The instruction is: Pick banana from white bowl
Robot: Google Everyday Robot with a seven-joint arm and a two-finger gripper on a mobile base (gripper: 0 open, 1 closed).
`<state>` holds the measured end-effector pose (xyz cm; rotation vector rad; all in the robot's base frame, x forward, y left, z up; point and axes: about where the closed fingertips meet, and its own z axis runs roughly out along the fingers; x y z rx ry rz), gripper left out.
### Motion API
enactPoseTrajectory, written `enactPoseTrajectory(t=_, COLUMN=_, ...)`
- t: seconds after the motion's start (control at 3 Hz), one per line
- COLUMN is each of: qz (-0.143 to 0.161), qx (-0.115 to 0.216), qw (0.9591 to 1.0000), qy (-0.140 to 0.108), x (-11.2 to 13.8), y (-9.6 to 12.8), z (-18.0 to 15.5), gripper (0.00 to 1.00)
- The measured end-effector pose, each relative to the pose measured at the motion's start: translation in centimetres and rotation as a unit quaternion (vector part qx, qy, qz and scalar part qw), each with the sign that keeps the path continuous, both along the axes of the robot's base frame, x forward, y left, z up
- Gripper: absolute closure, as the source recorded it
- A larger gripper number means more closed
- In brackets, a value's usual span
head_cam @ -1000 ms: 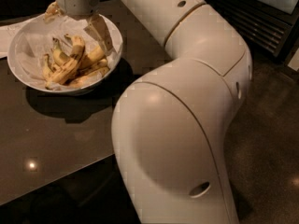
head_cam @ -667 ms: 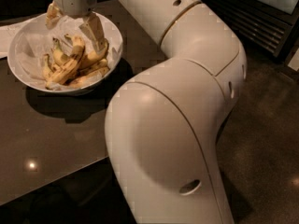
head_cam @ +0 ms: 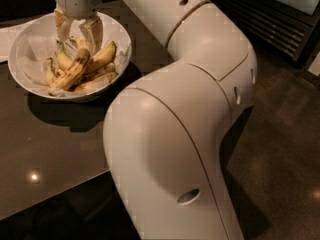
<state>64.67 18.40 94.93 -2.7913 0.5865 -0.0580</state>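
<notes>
Camera view: gripper down inside white bowl; fingers spread just above upper end of banana; other bananas alongside.

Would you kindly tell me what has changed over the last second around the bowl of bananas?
The gripper has drawn its fingers closer together just above the banana in the white bowl, still open and grasping nothing. The arm's elbow swung left in view. The banana and bowl stayed put.
</notes>
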Motion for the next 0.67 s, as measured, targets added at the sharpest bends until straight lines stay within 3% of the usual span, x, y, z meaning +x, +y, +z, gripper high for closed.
enactPoseTrajectory(t=0.67, qz=0.008, qx=-0.005, qw=0.9999, qy=0.011, x=0.37, y=0.84, z=-1.33, gripper=0.48)
